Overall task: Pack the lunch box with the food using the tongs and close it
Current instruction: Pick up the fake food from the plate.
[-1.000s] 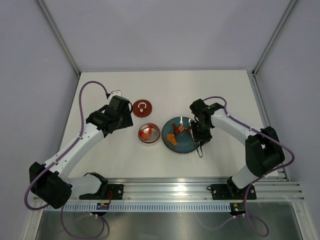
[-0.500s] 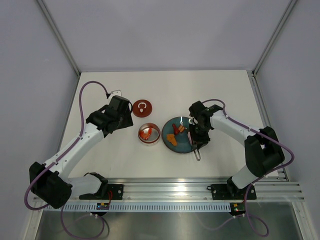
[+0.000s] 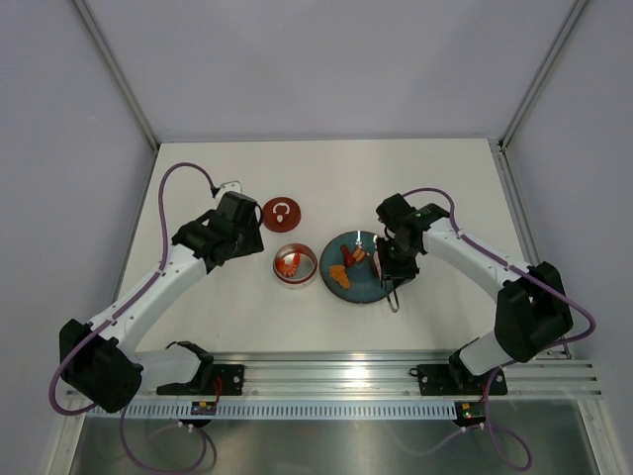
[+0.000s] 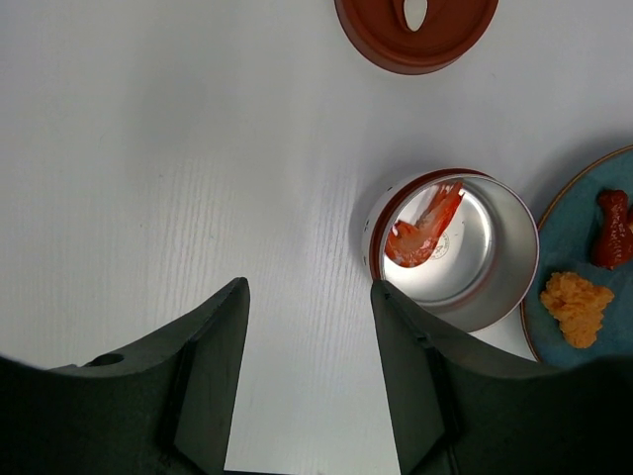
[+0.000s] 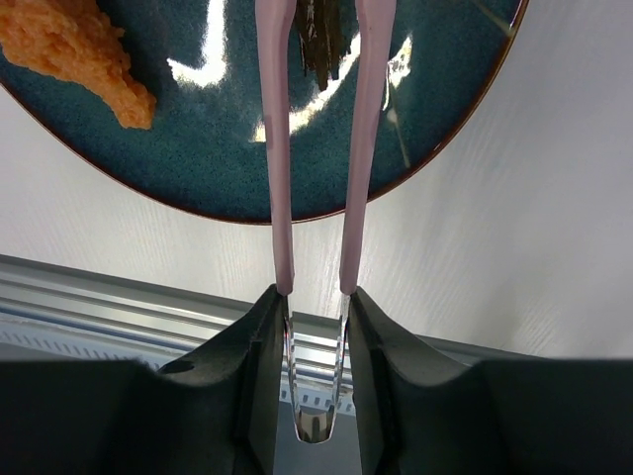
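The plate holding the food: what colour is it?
Dark teal plate, brownish rim; clearest in the right wrist view.

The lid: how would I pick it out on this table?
On the white table, find the small steel lunch box left of the teal plate. Just beyond it, toward the back, lies the lid: a flat dark red disc, the only thing with a white loop on top.

Bright, even, diffuse light is falling from overhead onto the matte white table (image 3: 326, 178), and only faint, soft-edged shadows are hugging the things on it. White glare streaks are shining on the glossy round teal plate (image 5: 198, 158), beside the slim pink-silver tongs (image 5: 280, 148) crossing it. Left of that plate, the small round shiny steel container (image 4: 499, 272) is mirroring the light. The overhead view is rendering sharp throughout.
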Tool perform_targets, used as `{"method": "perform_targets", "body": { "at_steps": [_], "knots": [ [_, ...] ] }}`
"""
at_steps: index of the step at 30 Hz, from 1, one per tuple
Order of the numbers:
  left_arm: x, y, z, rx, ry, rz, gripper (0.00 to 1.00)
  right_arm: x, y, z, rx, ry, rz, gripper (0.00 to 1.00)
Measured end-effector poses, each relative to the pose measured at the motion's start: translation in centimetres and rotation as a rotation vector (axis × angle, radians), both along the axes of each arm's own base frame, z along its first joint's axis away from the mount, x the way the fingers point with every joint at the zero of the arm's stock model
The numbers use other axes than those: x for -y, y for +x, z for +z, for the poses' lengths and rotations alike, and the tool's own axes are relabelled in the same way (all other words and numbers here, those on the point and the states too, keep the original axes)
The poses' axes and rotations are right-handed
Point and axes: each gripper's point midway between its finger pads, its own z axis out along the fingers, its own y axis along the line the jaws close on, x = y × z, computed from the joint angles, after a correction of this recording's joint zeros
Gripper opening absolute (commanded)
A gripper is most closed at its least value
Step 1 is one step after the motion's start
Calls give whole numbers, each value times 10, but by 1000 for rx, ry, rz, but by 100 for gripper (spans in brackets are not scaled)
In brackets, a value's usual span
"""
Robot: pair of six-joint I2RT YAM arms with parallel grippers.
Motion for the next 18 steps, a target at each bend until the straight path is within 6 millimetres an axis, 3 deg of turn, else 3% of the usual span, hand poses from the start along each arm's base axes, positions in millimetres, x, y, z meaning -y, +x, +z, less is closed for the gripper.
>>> {"method": "perform_targets", "body": {
  "at_steps": [18],
  "knots": [
    [0,0,-2,-1,-1,-1,56,-3,-16,-29,-99,-57,26,39]
  ]
}}
